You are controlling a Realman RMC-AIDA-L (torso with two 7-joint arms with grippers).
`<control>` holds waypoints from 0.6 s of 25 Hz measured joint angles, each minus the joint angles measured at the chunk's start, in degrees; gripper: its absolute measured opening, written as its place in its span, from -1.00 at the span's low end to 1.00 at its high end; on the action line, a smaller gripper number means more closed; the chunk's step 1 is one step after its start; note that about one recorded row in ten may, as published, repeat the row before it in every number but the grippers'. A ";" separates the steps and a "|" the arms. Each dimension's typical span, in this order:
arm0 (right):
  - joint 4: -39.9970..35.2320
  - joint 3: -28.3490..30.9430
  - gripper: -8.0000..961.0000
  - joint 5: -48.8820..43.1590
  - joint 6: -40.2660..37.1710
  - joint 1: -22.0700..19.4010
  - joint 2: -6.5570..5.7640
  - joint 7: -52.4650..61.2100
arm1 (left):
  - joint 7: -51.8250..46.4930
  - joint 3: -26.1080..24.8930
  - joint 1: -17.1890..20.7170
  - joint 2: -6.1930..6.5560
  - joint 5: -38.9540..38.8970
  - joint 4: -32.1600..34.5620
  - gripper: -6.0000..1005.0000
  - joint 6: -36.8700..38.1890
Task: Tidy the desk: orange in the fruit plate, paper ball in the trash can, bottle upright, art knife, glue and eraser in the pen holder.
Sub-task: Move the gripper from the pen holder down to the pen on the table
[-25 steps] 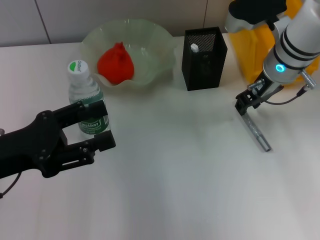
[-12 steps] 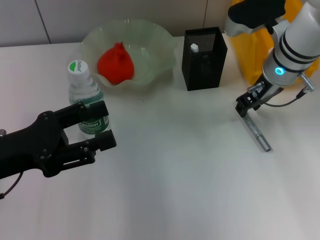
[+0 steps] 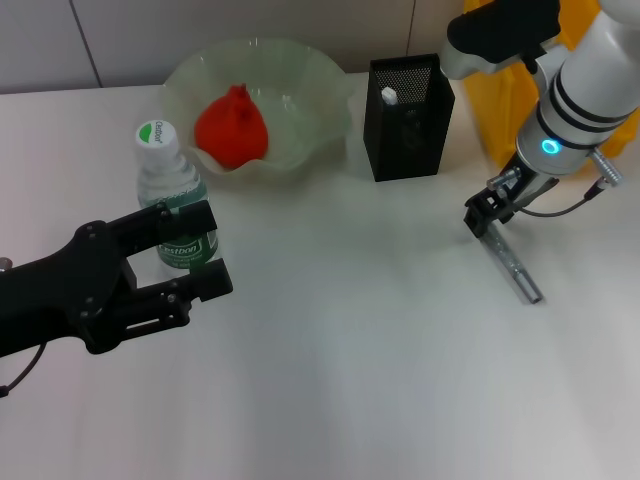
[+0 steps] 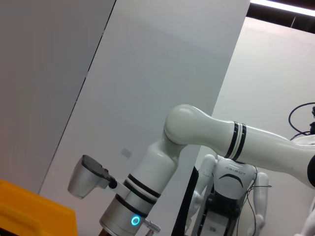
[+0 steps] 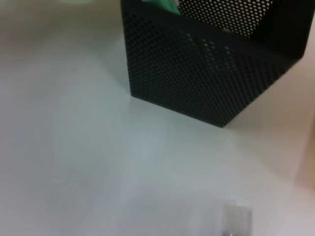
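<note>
The orange (image 3: 232, 125) lies in the pale green fruit plate (image 3: 320, 80). The bottle (image 3: 172, 195) stands upright on the desk (image 3: 350, 380). My left gripper (image 3: 203, 250) is open, with its black fingers (image 3: 185, 217) high above the desk, between the head camera and the bottle. My right gripper (image 3: 487, 213) is low over the far end of the grey art knife (image 3: 516, 270), which lies flat on the desk. The black mesh pen holder (image 3: 405, 120) holds a white-tipped item (image 3: 388, 95); the holder also shows in the right wrist view (image 5: 197, 78). The paper ball and the eraser are out of view.
The yellow trash can (image 3: 510, 110) stands at the back right, behind my right arm (image 3: 585, 90). The left wrist view shows the right arm (image 4: 197, 142) and a corner of the trash can (image 4: 29, 211).
My right gripper has moved down a little at the knife's far end. The knife, the bottle and my left arm have not moved.
</note>
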 joint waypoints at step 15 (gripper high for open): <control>1.93 0.03 -0.32 -0.04 0.74 0.48 -0.17 -0.05 | 0.00 0.00 0.00 0.00 -0.13 0.00 0.54 0.07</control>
